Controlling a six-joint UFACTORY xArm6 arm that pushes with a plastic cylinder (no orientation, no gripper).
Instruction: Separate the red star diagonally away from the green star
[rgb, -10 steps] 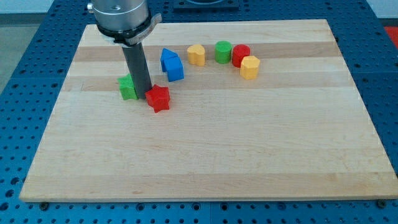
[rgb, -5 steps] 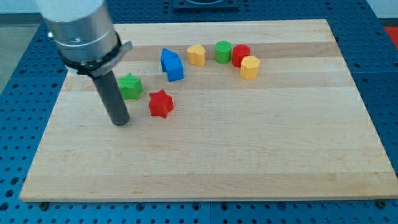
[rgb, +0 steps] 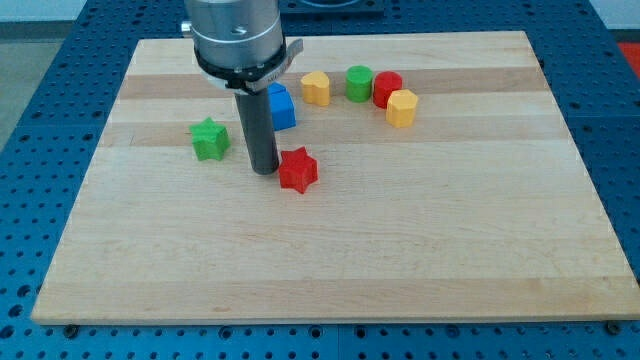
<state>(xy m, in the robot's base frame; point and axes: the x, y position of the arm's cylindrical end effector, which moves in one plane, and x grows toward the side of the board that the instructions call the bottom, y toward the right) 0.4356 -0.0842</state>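
Note:
The red star (rgb: 297, 170) lies on the wooden board, left of centre. The green star (rgb: 209, 138) lies to its upper left, well apart from it. My tip (rgb: 264, 170) rests on the board just left of the red star, close to or touching its left side, between the two stars. The rod rises from there toward the view's top and hides part of a blue block (rgb: 281, 106).
Near the view's top stand a yellow block (rgb: 316, 88), a green cylinder (rgb: 359, 83), a red cylinder (rgb: 387, 89) and a second yellow block (rgb: 401, 108). The board's edge (rgb: 330, 315) runs along the view's bottom.
My tip moved from just below the green star to the red star's left side. The red star slid right and slightly down. The green star stayed in place.

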